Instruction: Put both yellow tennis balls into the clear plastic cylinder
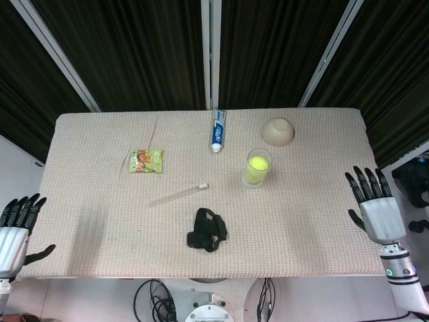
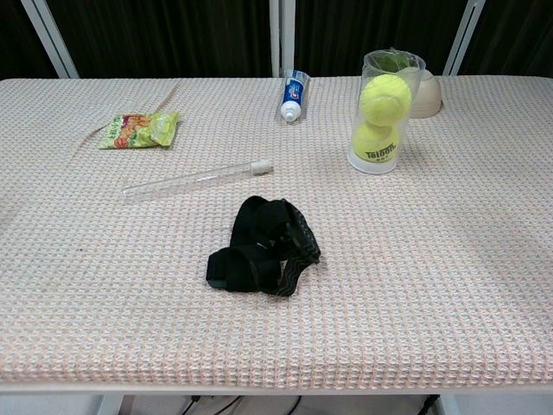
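The clear plastic cylinder (image 1: 256, 168) (image 2: 390, 65) stands upright on the table right of centre. Two yellow tennis balls sit stacked inside it, the upper ball (image 2: 385, 97) resting on the lower ball (image 2: 375, 143). From above only the top ball (image 1: 258, 163) shows. My right hand (image 1: 373, 204) hangs off the table's right edge, fingers spread, holding nothing. My left hand (image 1: 15, 229) is off the front left corner, fingers apart and empty. Neither hand shows in the chest view.
A beige bowl (image 1: 277, 131) lies upside down behind the cylinder. A toothpaste tube (image 1: 218, 130), a green snack packet (image 1: 146, 160), a clear test tube (image 1: 178, 194) and a black strap bundle (image 1: 207, 229) lie on the woven cloth (image 1: 100, 221).
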You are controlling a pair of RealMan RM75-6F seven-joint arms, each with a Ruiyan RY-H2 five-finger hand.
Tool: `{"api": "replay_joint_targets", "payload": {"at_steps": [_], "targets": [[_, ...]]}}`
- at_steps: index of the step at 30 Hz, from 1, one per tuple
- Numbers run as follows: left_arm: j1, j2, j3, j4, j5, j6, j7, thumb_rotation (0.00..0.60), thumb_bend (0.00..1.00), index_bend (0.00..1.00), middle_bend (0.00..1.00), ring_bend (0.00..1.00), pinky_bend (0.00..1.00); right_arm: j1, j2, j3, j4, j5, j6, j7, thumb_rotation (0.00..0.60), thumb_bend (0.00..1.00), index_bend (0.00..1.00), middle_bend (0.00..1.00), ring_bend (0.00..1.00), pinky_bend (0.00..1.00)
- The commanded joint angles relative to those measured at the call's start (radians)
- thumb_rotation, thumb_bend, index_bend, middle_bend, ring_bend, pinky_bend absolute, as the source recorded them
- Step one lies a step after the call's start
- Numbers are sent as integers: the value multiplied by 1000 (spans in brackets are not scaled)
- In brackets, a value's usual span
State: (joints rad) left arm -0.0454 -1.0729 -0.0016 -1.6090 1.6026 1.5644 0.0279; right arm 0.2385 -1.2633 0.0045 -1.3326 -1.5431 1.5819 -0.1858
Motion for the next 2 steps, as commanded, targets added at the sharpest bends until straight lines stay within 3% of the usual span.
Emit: {"api": "replay_joint_targets", "payload": {"at_steps": [1, 2], "targets": [[1, -2, -1, 2, 0, 3, 2, 600, 42, 12, 0, 0, 0, -38, 28, -28, -2, -9, 21, 23, 600, 128, 0, 0, 0, 0], [1, -2, -2, 3, -1, 3, 2, 600, 42, 12, 0, 0, 0, -45, 31, -30, -7, -12, 25, 23, 600, 128, 0, 0, 0, 0]]}}
